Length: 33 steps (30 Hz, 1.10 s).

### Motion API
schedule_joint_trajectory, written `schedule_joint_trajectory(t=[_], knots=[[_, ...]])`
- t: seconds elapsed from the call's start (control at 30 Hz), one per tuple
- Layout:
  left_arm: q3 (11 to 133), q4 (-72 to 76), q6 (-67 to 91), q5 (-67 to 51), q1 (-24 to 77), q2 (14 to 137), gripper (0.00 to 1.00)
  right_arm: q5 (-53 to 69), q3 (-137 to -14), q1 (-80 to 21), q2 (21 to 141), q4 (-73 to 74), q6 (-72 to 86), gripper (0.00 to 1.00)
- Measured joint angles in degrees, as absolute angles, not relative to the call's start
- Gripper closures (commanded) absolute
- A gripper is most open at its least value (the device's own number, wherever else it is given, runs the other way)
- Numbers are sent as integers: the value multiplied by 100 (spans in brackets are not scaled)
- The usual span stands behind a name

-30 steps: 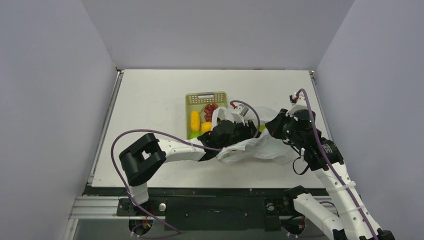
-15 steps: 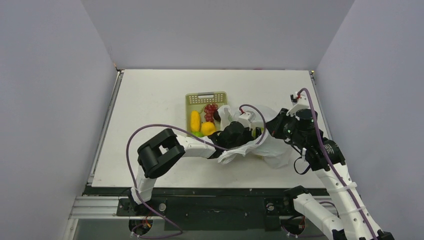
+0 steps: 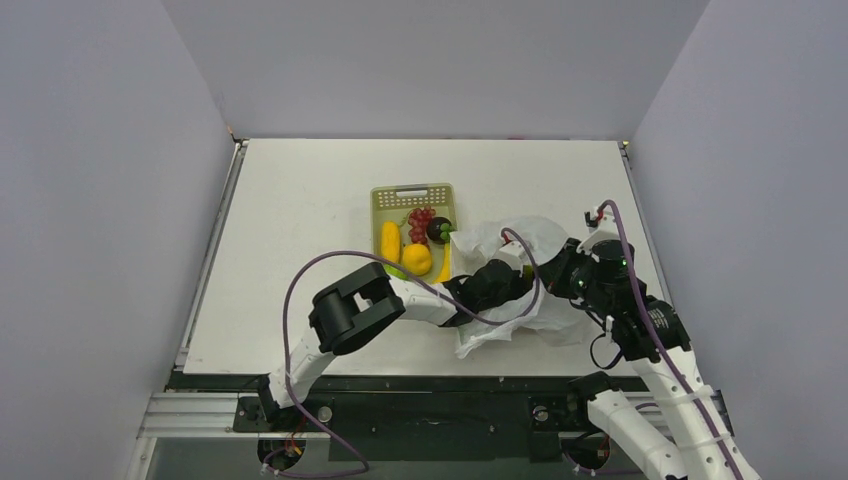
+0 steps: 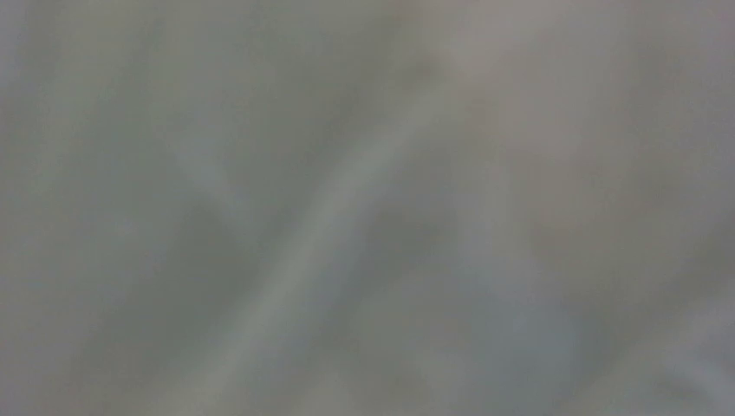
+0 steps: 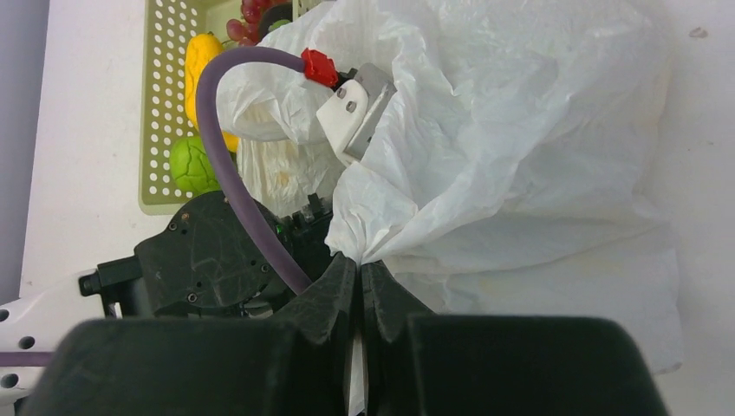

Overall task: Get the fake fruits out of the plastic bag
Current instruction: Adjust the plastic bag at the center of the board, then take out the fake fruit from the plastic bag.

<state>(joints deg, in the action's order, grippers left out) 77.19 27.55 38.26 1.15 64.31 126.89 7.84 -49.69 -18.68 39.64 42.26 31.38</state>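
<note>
The white plastic bag [image 3: 525, 240] lies crumpled right of the basket; it fills much of the right wrist view [image 5: 520, 130]. My left arm's wrist [image 3: 490, 285] reaches into the bag's mouth, and its fingers are hidden inside. The left wrist view shows only blurred white plastic. My right gripper [image 5: 359, 264] is shut on a pinched fold of the bag's edge [image 3: 562, 280]. A bit of something yellow-green shows inside the bag. Fake fruits lie in the basket: a yellow corn [image 3: 390, 240], an orange one [image 3: 417, 258], grapes [image 3: 420, 216], a dark maroon round one [image 3: 438, 232], a green one [image 5: 192, 165].
The yellow-green slotted basket [image 3: 412, 193] stands at mid-table, touching the bag's left side. The left arm's purple cable [image 3: 330, 265] loops over the table in front of it. Grey walls enclose the table on three sides.
My left arm has pushed down, deeper into the bag. The bag has shifted right and off the basket, so more fruit shows there. My right gripper keeps its hold and has moved slightly nearer.
</note>
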Motion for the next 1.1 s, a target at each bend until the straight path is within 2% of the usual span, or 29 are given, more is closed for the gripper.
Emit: schedule_joint_trajectory(t=[0.2, 0.27, 0.3, 0.5, 0.6, 0.87, 1.1], knots=[[7784, 2646, 3730, 578, 6547, 12774, 45, 596, -4775, -1868, 3765, 4427, 3347, 100], [7784, 2626, 3680, 668, 6554, 12774, 59, 510, -4709, -1868, 3701, 4512, 3424, 100], [7784, 2622, 3662, 696, 6554, 12772, 69, 480, -4689, -1870, 3693, 4532, 3441, 100], [7616, 2281, 3485, 749, 6552, 12499, 86, 235, -4637, -1874, 3568, 4676, 3568, 100], [7507, 1968, 3417, 722, 6541, 12274, 100, 38, -4504, -1874, 3500, 4770, 3767, 100], [7264, 1376, 3358, 550, 6504, 11382, 100, -412, -3922, -1879, 3155, 5358, 4563, 100], [6571, 1271, 3400, 62, 6504, 10313, 100, -884, -4130, -1883, 2884, 5795, 4471, 100]])
